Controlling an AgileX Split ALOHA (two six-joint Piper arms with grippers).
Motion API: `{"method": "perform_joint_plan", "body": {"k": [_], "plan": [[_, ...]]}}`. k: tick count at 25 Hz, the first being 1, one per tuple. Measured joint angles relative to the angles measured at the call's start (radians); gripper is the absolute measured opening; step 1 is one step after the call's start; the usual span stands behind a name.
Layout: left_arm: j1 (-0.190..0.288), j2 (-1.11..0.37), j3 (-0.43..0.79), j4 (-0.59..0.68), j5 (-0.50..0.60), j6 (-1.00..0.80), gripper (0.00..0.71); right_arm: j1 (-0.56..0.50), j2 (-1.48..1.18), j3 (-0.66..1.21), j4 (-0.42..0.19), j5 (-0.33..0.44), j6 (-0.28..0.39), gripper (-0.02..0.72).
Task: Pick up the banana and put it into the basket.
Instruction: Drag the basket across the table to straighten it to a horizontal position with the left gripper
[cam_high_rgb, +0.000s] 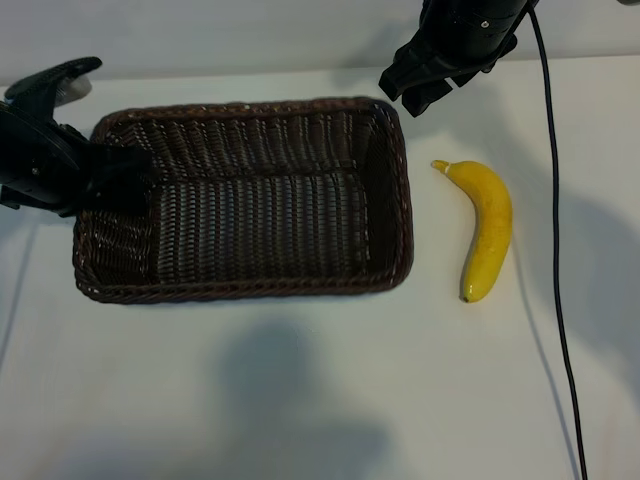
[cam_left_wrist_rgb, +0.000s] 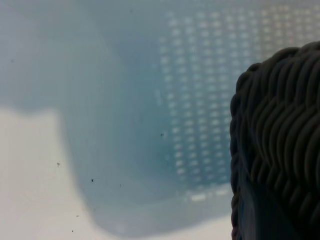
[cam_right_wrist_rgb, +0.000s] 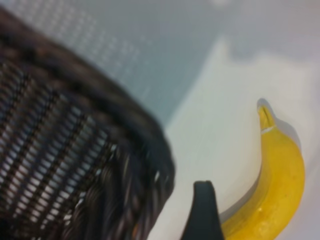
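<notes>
The banana (cam_high_rgb: 488, 225) lies on the white table to the right of the basket (cam_high_rgb: 250, 290), stem end toward the back. Nothing lies inside the dark woven basket. My left gripper (cam_high_rgb: 115, 185) sits at the basket's left end, closed on its braided rim (cam_left_wrist_rgb: 280, 140), which fills one side of the left wrist view. My right gripper (cam_high_rgb: 420, 85) hangs open above the table behind the basket's far right corner, apart from the banana. In the right wrist view one dark fingertip (cam_right_wrist_rgb: 202, 195) shows between the basket's rim (cam_right_wrist_rgb: 75, 100) and the banana (cam_right_wrist_rgb: 280, 190).
A black cable (cam_high_rgb: 555, 250) runs down the table to the right of the banana. White table spreads in front of the basket and around the banana.
</notes>
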Motion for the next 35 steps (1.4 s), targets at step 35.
{"method": "perform_joint_plan", "body": {"k": [35], "plan": [[-0.036, 0.226, -0.1, -0.129, -0.029, 0.144, 0.17, 0.0, 0.0, 0.0, 0.0, 0.007, 0.014, 0.571]]}}
